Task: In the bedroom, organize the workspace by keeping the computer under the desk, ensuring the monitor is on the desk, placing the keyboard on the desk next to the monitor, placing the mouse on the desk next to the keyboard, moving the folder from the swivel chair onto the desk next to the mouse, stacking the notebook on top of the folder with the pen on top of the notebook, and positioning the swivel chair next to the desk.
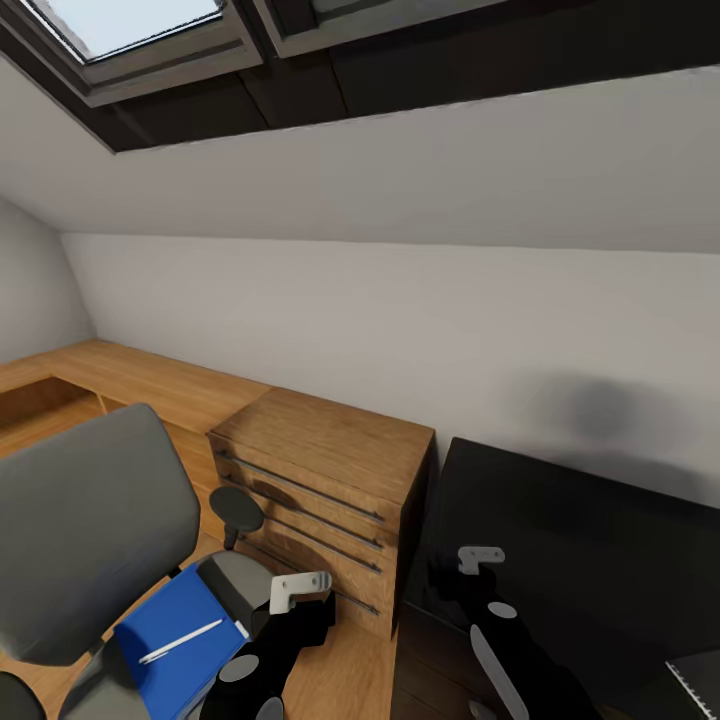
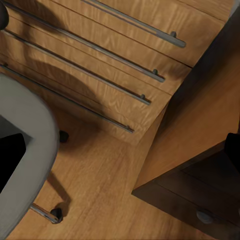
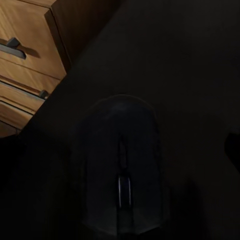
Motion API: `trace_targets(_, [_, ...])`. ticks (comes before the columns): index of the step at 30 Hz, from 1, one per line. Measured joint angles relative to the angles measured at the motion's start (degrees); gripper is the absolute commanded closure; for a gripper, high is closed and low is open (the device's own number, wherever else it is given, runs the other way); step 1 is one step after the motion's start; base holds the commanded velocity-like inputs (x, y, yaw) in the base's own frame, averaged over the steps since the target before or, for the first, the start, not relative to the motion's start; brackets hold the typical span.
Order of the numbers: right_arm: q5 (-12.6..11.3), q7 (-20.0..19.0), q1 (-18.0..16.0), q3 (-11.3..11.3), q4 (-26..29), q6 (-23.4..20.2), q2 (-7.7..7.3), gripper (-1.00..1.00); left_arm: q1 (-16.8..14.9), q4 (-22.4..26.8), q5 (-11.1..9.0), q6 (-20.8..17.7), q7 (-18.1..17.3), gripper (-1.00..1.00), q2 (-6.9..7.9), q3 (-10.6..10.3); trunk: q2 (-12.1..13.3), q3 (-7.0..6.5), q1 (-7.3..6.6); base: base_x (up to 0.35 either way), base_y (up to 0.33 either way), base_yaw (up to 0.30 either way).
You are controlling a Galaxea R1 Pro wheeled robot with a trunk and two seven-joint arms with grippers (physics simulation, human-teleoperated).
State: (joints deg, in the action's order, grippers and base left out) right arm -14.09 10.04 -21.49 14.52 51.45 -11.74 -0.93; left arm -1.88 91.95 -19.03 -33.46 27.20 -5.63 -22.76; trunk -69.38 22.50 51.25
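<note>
The swivel chair [image 1: 90, 540] stands at the lower left with the blue folder [image 1: 160, 625] flat on its seat. The white pen [image 1: 180, 642] lies on the folder. My left gripper [image 1: 300, 592] hangs open beside the seat's edge [image 2: 30, 145], over the wood floor. On the right is the black desk [image 1: 580, 540], and my right gripper [image 1: 480, 558] hovers open over its left end. Straight below it, the dark mouse [image 3: 120, 165] rests on the desk top. A corner of the notebook [image 1: 697, 680] shows at the lower right. The monitor, computer and keyboard are out of view.
A light wooden dresser [image 1: 330, 480] with long bar handles stands between chair and desk, close to both. The desk's dark drawer unit [image 2: 204, 216] is just beside it. A chair caster [image 2: 57, 215] sits on the floor. The sloped wall and a skylight [image 1: 130, 25] rise behind.
</note>
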Motion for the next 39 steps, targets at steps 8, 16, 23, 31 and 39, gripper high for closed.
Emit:
trace_targets(8, [-0.04,0.12,0.00,-0.18,-0.55,-0.62,0.05,-1.00,0.00,0.00,-0.03,0.00,0.00,-1.00,0.00,-0.01,-3.21,1.44,1.76,0.000,0.000,0.000])
trace_targets(16, [-0.04,0.12,0.00,-0.26,-0.58,-0.69,-0.03,-1.00,0.00,-0.08,-0.09,-0.13,-0.08,-1.00,0.07,-0.09,-4.03,1.80,2.20,0.000,0.000,0.000])
trace_targets(23, [-0.04,0.12,0.00,-0.26,-0.58,-0.70,-0.04,-1.00,0.00,-0.15,-0.44,-0.24,-0.09,-1.00,0.22,-0.03,-4.03,1.80,2.20,0.039,0.000,0.000])
trace_targets(31, [-0.04,0.11,0.00,-0.26,-0.58,-0.69,0.01,-1.00,0.00,-0.32,-0.97,-0.25,-0.09,-1.00,0.50,-0.02,-4.03,1.80,2.20,0.120,0.000,0.000])
trace_targets(39, [0.01,0.12,0.00,-0.19,-0.58,-0.69,0.04,-1.00,0.00,-0.35,-1.01,-0.26,-0.09,-1.00,0.53,-0.02,-4.03,1.80,2.21,0.011,0.000,0.000])
